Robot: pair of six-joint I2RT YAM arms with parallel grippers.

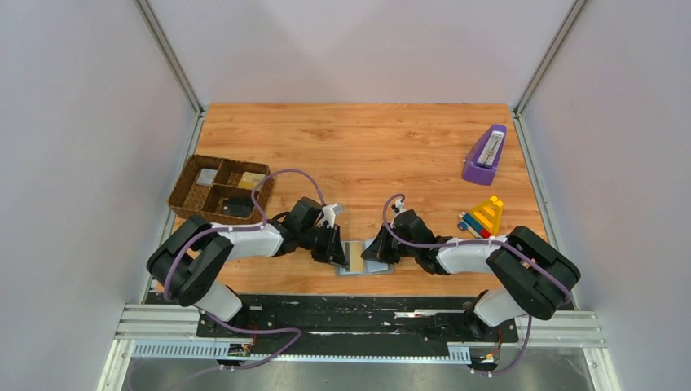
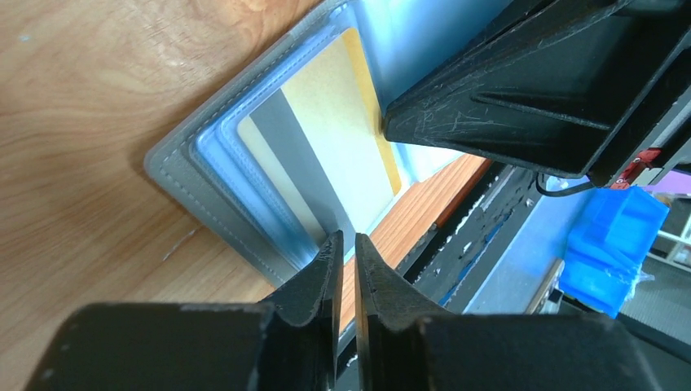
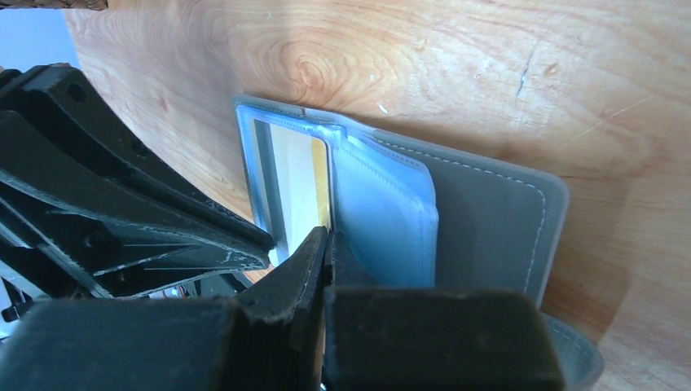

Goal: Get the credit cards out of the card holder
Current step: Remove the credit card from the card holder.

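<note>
The card holder (image 1: pixel 367 267) lies open on the wood near the table's front edge, grey outside (image 3: pixel 489 220) and pale blue inside (image 2: pixel 175 175). A tan credit card (image 2: pixel 334 122) with a grey stripe sits in its left pocket. In the right wrist view a strip of that card (image 3: pixel 321 175) shows beside a raised blue pocket flap. My right gripper (image 3: pixel 327 235) is shut, and the card's near edge runs into the seam between its tips. My left gripper (image 2: pixel 347 238) rests at the holder's near edge, its jaws a narrow slit apart with nothing seen between them. Both grippers (image 1: pixel 338 254) (image 1: pixel 376 252) flank the holder.
A brown woven divided tray (image 1: pixel 220 189) stands at the left. A purple wedge-shaped object (image 1: pixel 485 155) and a colourful toy (image 1: pixel 482 217) are at the right. The table's front edge and black rail (image 1: pixel 358 305) run just in front of the holder. A blue bin (image 2: pixel 619 244) sits beyond the edge.
</note>
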